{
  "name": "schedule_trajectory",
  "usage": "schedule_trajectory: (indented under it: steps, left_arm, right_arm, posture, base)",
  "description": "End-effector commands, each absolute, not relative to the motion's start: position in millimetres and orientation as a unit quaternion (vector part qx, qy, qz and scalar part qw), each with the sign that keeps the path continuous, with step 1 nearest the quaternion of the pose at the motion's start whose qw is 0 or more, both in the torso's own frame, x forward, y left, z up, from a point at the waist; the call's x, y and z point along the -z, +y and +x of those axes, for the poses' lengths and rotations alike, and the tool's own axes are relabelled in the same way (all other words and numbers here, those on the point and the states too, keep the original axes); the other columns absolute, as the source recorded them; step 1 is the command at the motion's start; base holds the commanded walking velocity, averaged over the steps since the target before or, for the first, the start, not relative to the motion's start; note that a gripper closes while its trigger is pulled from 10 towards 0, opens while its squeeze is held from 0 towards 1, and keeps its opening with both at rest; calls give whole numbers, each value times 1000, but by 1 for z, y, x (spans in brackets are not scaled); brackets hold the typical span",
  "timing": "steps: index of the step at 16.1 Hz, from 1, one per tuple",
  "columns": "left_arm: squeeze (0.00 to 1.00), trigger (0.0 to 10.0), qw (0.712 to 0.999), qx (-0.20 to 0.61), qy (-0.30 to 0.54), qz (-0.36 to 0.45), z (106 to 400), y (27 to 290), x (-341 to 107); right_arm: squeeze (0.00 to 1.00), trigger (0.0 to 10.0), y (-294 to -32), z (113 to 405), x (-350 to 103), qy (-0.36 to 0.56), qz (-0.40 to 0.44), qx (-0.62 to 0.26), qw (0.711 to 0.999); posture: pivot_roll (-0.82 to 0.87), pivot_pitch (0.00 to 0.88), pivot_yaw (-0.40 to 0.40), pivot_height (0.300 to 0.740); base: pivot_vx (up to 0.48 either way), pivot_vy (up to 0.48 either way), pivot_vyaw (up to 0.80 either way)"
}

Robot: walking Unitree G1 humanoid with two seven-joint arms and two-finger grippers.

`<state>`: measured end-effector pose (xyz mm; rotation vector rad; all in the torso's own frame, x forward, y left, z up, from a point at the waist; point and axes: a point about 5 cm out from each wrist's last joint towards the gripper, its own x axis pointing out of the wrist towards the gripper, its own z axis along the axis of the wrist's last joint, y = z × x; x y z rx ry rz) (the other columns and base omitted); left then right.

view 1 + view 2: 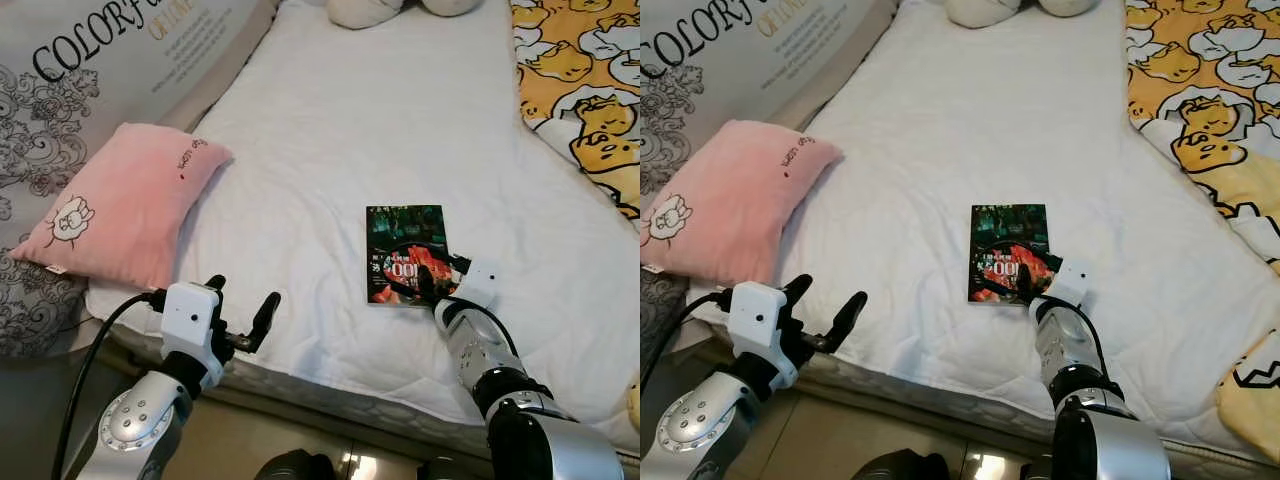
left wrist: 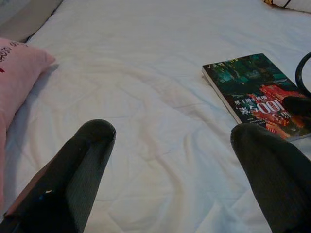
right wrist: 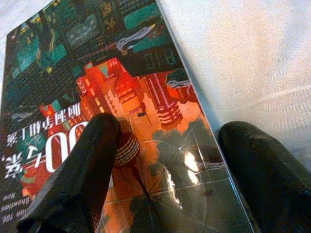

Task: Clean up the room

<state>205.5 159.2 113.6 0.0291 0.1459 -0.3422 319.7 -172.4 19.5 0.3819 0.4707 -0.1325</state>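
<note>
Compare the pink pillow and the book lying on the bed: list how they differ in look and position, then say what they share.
The pink pillow is soft, puffy and plain pink with a small cartoon print; the book is flat, thin and glossy, with a dark green and red cover. The pillow lies at the bed's left edge, untouched; the book lies nearer the middle, with the right end effector open over its near corner. Both rest on the white sheet.

A pink pillow [image 1: 125, 205] lies beside a white mattress [image 1: 330, 130], with a yellow egg-print blanket [image 1: 580, 90] opposite.
</note>
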Motion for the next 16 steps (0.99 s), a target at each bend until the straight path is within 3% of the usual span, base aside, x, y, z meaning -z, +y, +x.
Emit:
schedule_trajectory:
  steps: [1,2,3,6,16]
  left_arm:
    - [0,10000,983,167,71,24,204,163,-117]
    - [0,10000,983,166,71,24,205,163,-117]
    - [0,10000,983,166,70,24,205,163,-117]
    - [0,10000,984,165,70,22,209,162,-116]
    - [0,10000,983,168,69,10,218,153,-111]
  right_arm:
    - [0,10000,-153,300,6,309,197,34,930]
    - [0,4039,-151,302,4,306,177,22,935]
    - [0,0,-149,303,3,304,175,14,936]
    - [12,0,-142,307,-2,301,175,-15,937]
    - [31,0,-135,318,-16,268,319,-48,908]
  posture:
    - [100,113,206,740]
    - [99,107,203,740]
    - [96,105,202,740]
    - [87,107,196,740]
    - [42,101,193,740]
  base:
    - [0,0,0]
    - [0,0,0]
    - [0,0,0]
    - [0,0,0]
    - [0,0,0]
